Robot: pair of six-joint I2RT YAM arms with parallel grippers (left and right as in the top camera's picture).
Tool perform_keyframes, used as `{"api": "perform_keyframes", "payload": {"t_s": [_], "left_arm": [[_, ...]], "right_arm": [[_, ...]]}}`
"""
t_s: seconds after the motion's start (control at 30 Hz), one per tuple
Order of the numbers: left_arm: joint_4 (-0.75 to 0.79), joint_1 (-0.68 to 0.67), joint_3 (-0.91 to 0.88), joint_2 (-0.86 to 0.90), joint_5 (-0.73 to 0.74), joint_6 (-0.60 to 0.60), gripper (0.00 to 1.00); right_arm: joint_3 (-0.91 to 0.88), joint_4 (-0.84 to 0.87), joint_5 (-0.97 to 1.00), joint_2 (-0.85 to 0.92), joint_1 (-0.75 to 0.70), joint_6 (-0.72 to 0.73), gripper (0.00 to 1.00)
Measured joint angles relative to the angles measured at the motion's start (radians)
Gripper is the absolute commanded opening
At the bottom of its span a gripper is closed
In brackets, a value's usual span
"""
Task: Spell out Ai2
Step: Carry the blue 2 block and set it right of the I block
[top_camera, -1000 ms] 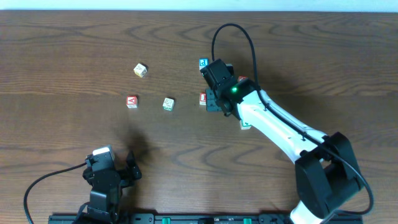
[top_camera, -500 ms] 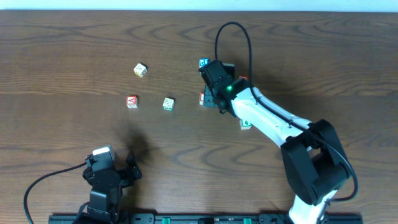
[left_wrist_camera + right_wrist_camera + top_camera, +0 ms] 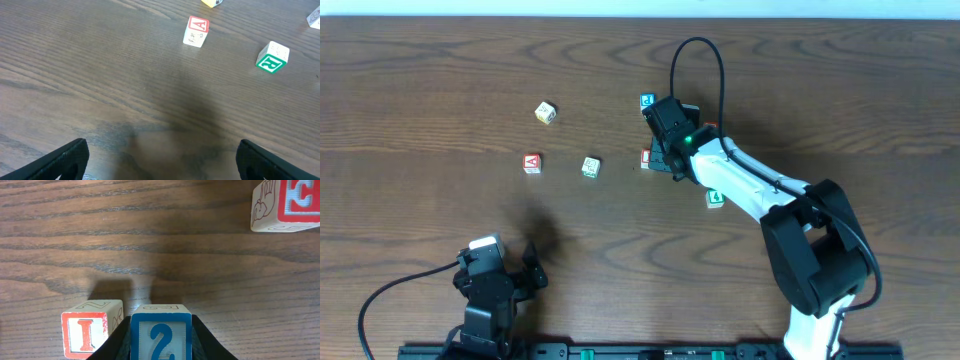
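My right gripper [image 3: 666, 158] [image 3: 161, 347] is shut on the blue "2" cube [image 3: 161, 332], which the gripper hides in the overhead view. The red "I" cube [image 3: 90, 332] [image 3: 647, 158] stands just left of the "2" cube in the right wrist view, with a narrow gap between them. The red-framed "A" cube [image 3: 531, 163] [image 3: 196, 31] sits alone on the table to the left. My left gripper [image 3: 510, 275] [image 3: 162, 165] is open and empty near the front edge, well short of the "A" cube.
A green "R" cube [image 3: 272, 56] [image 3: 590, 167] lies between the "A" and "I" cubes. A yellowish cube [image 3: 546, 112], a blue cube [image 3: 647, 102], a red cube [image 3: 709, 128] and a green cube [image 3: 715, 198] lie around. A red "3" cube [image 3: 287, 205] shows in the right wrist view.
The right arm's elbow has swung left and nearer the table's middle, while its gripper has stayed by the "I" cube. The left arm and the loose cubes have not moved.
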Motion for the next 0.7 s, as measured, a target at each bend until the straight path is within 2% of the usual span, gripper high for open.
{"api": "perform_keyframes", "payload": {"t_s": [0.33,0.7], "left_arm": [[0.0,0.0,0.0,0.0,0.0,0.0,0.95],[0.0,0.0,0.0,0.0,0.0,0.0,0.95]], "right_arm": [[0.0,0.003,0.0,0.005,0.0,0.003,0.1],[0.0,0.006,-0.001,0.022,0.0,0.008,0.33]]}}
